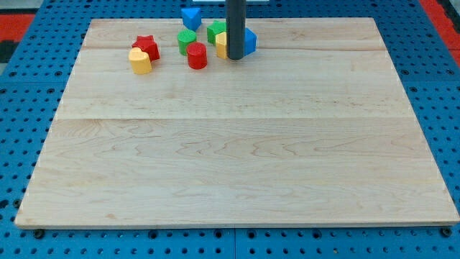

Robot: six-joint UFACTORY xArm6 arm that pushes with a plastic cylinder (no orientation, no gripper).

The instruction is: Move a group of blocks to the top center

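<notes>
My tip (236, 57) stands near the view's top centre, right in front of a yellow block (221, 44) and a blue block (249, 42), partly hiding both. A green block (215, 31) sits just behind the yellow one. A red cylinder (197, 55) and a green block (187, 40) lie to the tip's left. A blue block (190, 17) sits at the board's top edge. Further left, a red star block (147, 47) touches a yellow block (140, 61).
The wooden board (237, 165) lies on a blue perforated table (29, 108). Red areas show at the view's top corners.
</notes>
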